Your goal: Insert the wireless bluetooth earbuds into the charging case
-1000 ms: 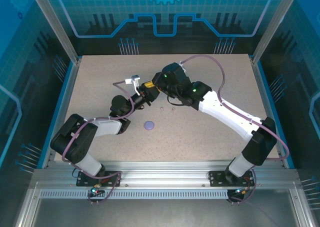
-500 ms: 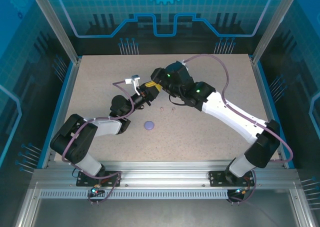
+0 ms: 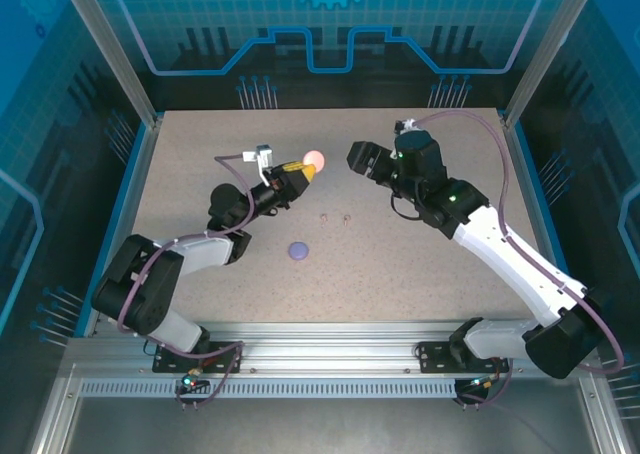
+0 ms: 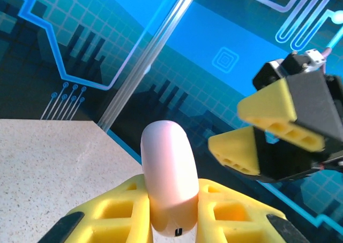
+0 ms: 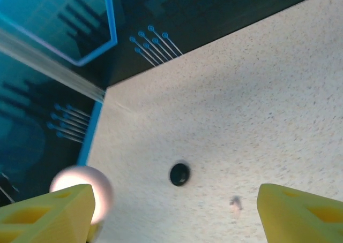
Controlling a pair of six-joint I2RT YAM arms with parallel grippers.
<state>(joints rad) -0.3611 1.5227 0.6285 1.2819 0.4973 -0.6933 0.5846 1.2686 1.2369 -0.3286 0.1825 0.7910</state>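
Note:
My left gripper (image 3: 303, 169) is shut on a round pale pink charging case (image 3: 315, 160), holding it edge-up above the table. In the left wrist view the closed case (image 4: 167, 173) stands clamped between the yellow fingers (image 4: 120, 213). My right gripper (image 3: 358, 158) hangs open a little to the right of the case, not touching it, and it appears as two spread yellow fingers (image 4: 268, 128). Two tiny pale earbuds (image 3: 324, 216) (image 3: 345, 217) lie on the table below both grippers.
A lilac round case (image 3: 298, 250) lies shut on the table nearer the bases. A black round case (image 5: 179, 174) sits on the table in the right wrist view. The blue enclosure walls (image 3: 140, 164) border the table.
My right gripper has let go and drawn back to the right, away from the left gripper. The pink case, hidden before, now shows in the left gripper, which shifted slightly up and left.

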